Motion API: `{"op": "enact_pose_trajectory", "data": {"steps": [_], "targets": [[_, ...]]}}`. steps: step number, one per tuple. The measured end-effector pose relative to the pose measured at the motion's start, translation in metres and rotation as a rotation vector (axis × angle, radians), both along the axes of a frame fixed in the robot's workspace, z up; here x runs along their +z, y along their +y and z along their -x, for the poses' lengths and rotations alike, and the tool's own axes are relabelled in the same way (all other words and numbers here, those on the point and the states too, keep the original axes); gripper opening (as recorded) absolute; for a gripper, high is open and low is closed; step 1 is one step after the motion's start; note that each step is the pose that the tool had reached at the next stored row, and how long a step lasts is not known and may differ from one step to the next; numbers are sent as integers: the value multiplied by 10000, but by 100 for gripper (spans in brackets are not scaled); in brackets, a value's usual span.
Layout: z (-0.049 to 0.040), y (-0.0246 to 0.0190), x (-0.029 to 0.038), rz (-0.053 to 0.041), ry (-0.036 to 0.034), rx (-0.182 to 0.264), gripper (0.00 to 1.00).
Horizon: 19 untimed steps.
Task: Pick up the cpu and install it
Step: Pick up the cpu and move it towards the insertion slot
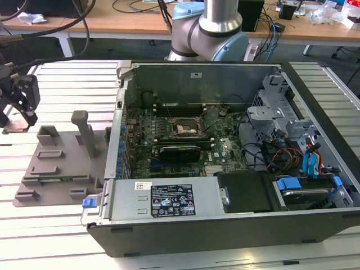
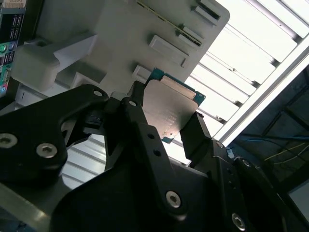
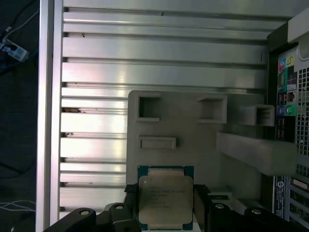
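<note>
The cpu is a flat square chip with a silver-grey metal top and a green rim. It sits between the black fingers of my gripper, which is shut on its two opposite edges. In the second wrist view the cpu is held the same way by the gripper, with the grey plastic tray behind it. In the exterior view the gripper hangs at the far left, above the table and beside the tray. The motherboard socket lies inside the open computer case, well off to the exterior view's right.
The open computer case fills the middle and the exterior view's right, with drive cages, cables and a power supply along its near wall. Upright posts rise from the tray. The slatted metal table stretches around it, and the arm's base stands behind the case.
</note>
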<state>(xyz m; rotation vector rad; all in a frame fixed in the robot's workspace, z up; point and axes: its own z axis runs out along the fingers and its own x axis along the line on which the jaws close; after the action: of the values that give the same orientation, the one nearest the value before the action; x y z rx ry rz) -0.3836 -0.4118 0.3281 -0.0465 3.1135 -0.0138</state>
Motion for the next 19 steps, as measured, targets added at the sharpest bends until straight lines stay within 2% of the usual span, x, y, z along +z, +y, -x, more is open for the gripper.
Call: {"op": "enact_pose_trajectory", "data": {"steps": [8, 9, 11, 19], "targets": [[0, 0, 134, 1, 0, -1, 55], [0, 0, 163, 1, 0, 0, 55], [0, 0, 362, 2, 0, -1, 55], [0, 0, 512, 2, 0, 0, 55]]}}
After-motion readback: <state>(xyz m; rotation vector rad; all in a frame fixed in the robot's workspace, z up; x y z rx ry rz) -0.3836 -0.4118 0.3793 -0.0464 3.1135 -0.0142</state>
